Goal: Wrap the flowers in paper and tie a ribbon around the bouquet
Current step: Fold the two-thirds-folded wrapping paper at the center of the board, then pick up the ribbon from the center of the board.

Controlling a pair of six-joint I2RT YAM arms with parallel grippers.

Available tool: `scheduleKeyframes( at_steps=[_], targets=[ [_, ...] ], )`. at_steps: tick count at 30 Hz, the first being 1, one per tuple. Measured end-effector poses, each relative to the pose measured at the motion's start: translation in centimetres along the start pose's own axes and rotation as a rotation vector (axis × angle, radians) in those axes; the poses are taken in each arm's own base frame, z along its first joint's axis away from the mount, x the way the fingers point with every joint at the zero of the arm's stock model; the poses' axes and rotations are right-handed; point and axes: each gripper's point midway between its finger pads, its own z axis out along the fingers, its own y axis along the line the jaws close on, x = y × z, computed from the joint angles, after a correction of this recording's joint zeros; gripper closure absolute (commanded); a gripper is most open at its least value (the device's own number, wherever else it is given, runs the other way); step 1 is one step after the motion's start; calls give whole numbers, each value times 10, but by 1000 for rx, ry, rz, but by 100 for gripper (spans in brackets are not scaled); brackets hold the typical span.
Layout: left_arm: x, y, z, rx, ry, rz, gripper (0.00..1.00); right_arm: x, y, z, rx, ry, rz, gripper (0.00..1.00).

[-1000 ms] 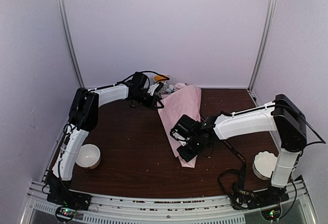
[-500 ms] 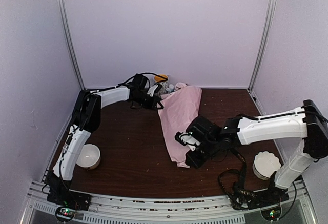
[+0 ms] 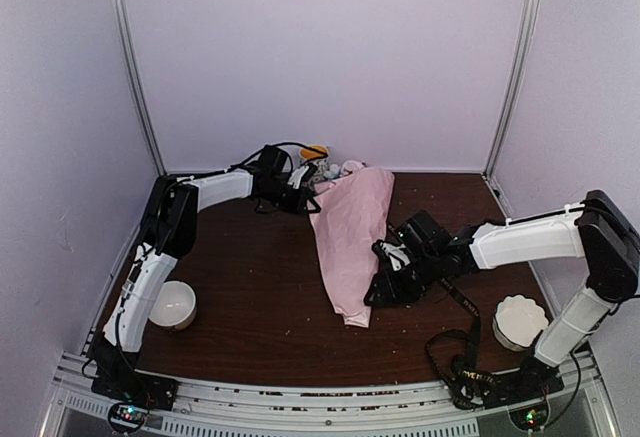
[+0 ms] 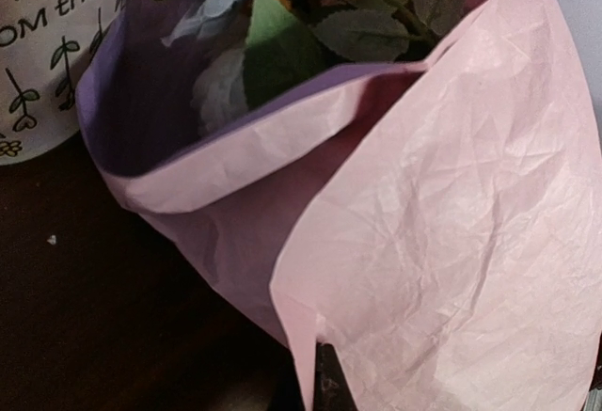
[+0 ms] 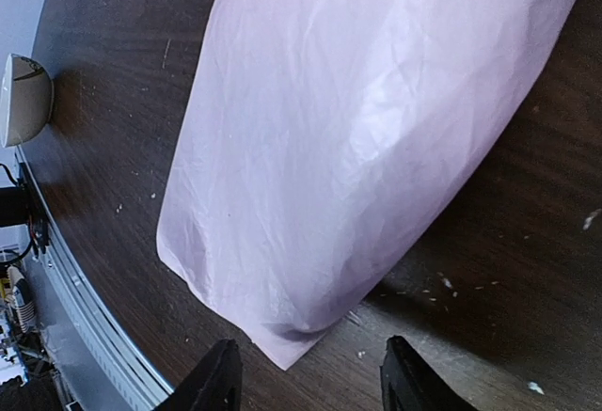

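The bouquet [image 3: 350, 237] lies on the dark table as a pink paper cone, wide end at the back, narrow end toward me. In the left wrist view the paper [image 4: 451, 195] shows its lilac inner face around the flowers [image 4: 282, 25], pale blue blooms and green leaves. My left gripper [image 4: 324, 378] is shut on the paper's edge near the wide end [image 3: 303, 197]. My right gripper [image 5: 310, 383] is open, nothing between its fingers [image 5: 218, 378]. The cone's narrow end [image 5: 282, 336] lies just ahead of it. A black ribbon [image 3: 462, 305] lies under the right arm.
A white bowl [image 3: 172, 304] sits near the left arm's base and a pleated white bowl [image 3: 520, 319] near the right one. A white lettered mug [image 4: 38, 54] stands at the back beside the blooms. Pale walls close in the back and both sides.
My right gripper has opened, let go of the cone's narrow end and drawn back to the right. The narrow end has settled on the table. The left gripper keeps its hold.
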Motion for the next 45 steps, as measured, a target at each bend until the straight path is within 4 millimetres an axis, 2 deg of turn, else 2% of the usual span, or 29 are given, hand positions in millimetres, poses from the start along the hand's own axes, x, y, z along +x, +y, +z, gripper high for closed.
scheduleKeyframes(
  at_steps=[2, 6, 9, 12, 18, 21, 23, 27, 30, 31, 33, 36, 39, 41, 44, 45],
  targets=[
    [1, 1, 1, 3, 0, -5, 100, 5, -1, 9, -20, 20, 32, 55],
    [2, 1, 1, 14, -5, -15, 100, 15, -3, 25, -60, 55, 87, 86],
    [1, 2, 0, 21, -8, -23, 100, 21, -3, 32, -81, 76, 111, 100],
    [3, 3, 0, 26, -8, -34, 100, 21, -3, 31, -82, 77, 104, 99],
    [5, 4, 2, 32, -9, -44, 100, 29, -6, 20, -44, 97, 86, 67],
    [4, 5, 1, 32, -13, -43, 100, 33, -16, 4, 47, 103, 69, 57],
    [4, 5, 1, 32, -13, -44, 100, 23, -29, -13, 148, 73, 68, 54],
    [4, 5, 2, 32, -16, -42, 100, -23, -77, -58, 412, -40, 119, 54],
    [5, 6, 3, 32, -18, -40, 100, -35, -118, -79, 557, -44, 181, 53],
    [6, 7, 3, 32, -17, -41, 100, -31, -133, -83, 603, -29, 201, 52],
    [8, 7, 4, 32, -14, -43, 100, -11, -164, -90, 688, 26, 255, 45],
    [9, 7, 4, 32, -13, -44, 100, 21, -191, -101, 752, 97, 330, 32],
    [8, 7, 4, 32, -14, -43, 100, 45, -203, -109, 763, 141, 376, 32],
    [8, 7, 4, 32, -14, -43, 100, 56, -205, -108, 756, 168, 385, 37],
    [8, 7, 4, 32, -15, -43, 100, 61, -202, -102, 724, 192, 383, 53],
    [8, 7, 4, 32, -15, -43, 100, 61, -200, -100, 707, 198, 378, 66]
  ],
)
